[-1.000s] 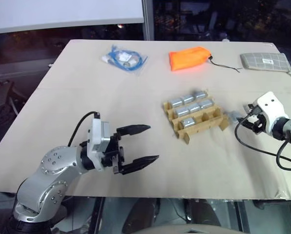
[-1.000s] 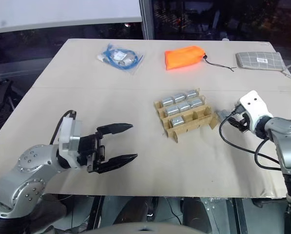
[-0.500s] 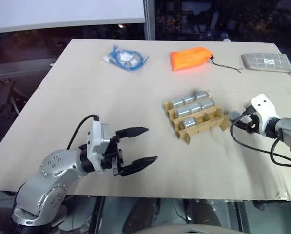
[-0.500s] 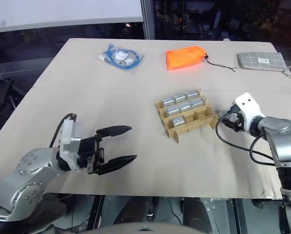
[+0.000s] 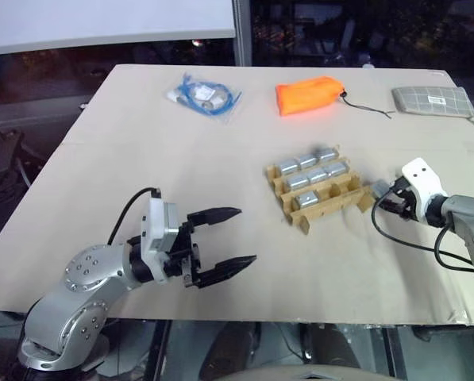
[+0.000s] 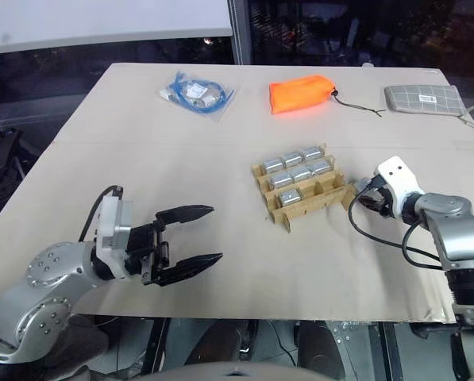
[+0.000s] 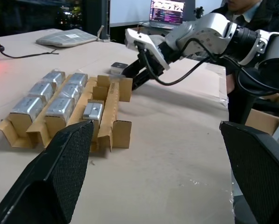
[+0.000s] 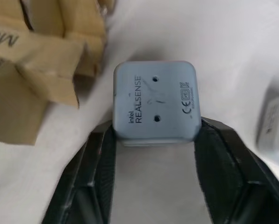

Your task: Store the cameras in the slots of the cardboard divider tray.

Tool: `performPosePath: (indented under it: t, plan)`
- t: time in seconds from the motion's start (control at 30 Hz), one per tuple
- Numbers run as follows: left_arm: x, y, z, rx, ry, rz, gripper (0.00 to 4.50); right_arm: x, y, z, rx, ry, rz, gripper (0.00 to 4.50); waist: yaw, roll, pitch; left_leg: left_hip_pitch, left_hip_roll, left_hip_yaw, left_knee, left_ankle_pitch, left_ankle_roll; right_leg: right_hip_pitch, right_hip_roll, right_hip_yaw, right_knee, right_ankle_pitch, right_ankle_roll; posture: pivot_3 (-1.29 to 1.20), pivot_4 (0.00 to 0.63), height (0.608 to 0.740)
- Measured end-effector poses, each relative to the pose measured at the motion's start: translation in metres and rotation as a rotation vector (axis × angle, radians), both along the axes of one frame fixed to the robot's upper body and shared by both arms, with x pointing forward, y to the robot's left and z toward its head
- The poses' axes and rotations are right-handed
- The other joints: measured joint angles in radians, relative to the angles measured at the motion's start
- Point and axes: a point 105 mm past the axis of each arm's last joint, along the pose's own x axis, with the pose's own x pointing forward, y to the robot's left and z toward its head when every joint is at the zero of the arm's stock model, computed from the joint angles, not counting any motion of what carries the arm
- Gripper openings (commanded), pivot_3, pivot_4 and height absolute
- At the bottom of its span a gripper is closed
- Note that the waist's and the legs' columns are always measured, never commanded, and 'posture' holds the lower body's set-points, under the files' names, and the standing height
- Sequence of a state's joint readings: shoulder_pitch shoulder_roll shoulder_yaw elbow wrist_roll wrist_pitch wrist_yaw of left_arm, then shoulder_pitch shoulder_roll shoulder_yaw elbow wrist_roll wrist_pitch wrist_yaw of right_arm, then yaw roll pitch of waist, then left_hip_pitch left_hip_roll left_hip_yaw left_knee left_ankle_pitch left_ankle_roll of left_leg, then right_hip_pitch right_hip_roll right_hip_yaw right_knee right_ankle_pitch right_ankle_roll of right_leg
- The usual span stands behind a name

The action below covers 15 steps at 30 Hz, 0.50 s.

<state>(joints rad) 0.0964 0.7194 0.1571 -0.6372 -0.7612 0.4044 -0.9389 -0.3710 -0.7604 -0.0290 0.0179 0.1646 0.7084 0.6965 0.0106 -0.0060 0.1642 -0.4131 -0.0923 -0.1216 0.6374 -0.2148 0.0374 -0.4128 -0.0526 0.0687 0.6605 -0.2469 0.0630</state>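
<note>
The cardboard divider tray [image 5: 334,204] sits right of the table's middle, with several silver-grey cameras [image 5: 316,175] in its slots. One more camera [image 5: 378,188] lies flat on the table just right of the tray. My right gripper [image 5: 384,195] points down at this camera. In the right wrist view both black fingers [image 8: 98,154] press against the sides of the camera [image 8: 154,102], which rests on the table. My left gripper [image 5: 244,235] hovers wide open over the near left of the table, holding nothing and pointing toward the tray [image 7: 112,106].
At the table's far side lie an orange pouch [image 5: 308,95], a bag of blue cable [image 5: 206,95] and a grey checked pouch [image 5: 431,100]. A pale block's edge [image 8: 272,121] lies close beside the gripped camera. A person with a laptop [image 7: 167,9] sits beyond the table's right edge.
My right gripper sank a little onto the loose camera and its fingers narrowed against its sides. The left gripper stayed still and open.
</note>
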Motion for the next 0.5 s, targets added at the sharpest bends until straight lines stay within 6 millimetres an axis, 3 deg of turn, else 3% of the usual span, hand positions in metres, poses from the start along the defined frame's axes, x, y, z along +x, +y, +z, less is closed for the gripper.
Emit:
performPosePath:
  t: [0.1,0.27,0.3,0.37,0.4,0.43,0.5]
  plan:
    - [0.008,0.000,0.004,-0.017,-0.021,0.048,4.50,-0.001,0.000,0.000,-0.008,-0.020,0.014,1.84,0.000,0.000,0.000,0.000,0.000,0.000,0.000,0.000,0.000,0.000,0.000,0.000,0.000,0.000,0.000,0.00,0.150,0.740]
    - [0.038,0.000,0.020,-0.139,0.047,0.188,4.50,-0.012,-0.006,0.009,-0.090,-0.113,0.085,1.84,0.007,0.001,0.001,-0.001,-0.001,-0.002,0.001,0.000,0.000,-0.001,0.000,-0.002,0.001,0.000,0.000,0.00,0.150,0.740]
    - [0.044,0.000,0.024,-0.170,0.094,0.204,4.50,-0.016,-0.001,0.020,-0.110,-0.161,0.140,1.84,0.006,0.001,0.001,-0.002,-0.001,-0.002,0.002,0.000,0.000,-0.001,0.000,-0.002,0.001,0.000,0.000,0.00,0.150,0.740]
    - [0.051,-0.008,0.036,-0.236,0.218,0.177,4.50,-0.030,0.033,0.066,-0.153,-0.350,0.329,1.84,-0.006,0.001,0.001,-0.001,0.000,-0.002,0.002,0.000,0.000,-0.001,0.001,-0.002,0.002,0.000,0.001,0.00,0.150,0.740]
    - [0.051,-0.009,0.037,-0.240,0.232,0.168,4.50,-0.032,0.038,0.072,-0.157,-0.375,0.355,1.84,-0.009,0.001,0.001,-0.001,0.000,-0.003,0.002,0.000,0.000,0.000,0.001,-0.002,0.002,0.000,0.001,0.00,0.150,0.740]
    - [0.050,-0.017,0.040,-0.251,0.291,0.131,4.50,-0.044,0.063,0.093,-0.164,-0.471,0.457,1.84,-0.021,-0.001,0.000,0.000,0.001,-0.003,0.002,0.000,0.000,0.000,0.002,-0.002,0.002,0.000,0.001,0.00,0.150,0.740]
    - [0.050,-0.025,0.037,-0.249,0.369,0.105,4.50,-0.056,0.087,0.098,-0.151,-0.514,0.542,1.84,-0.025,-0.002,0.000,0.000,0.000,-0.002,0.002,0.000,0.000,0.000,0.001,-0.001,0.002,0.000,0.001,0.00,0.150,0.740]
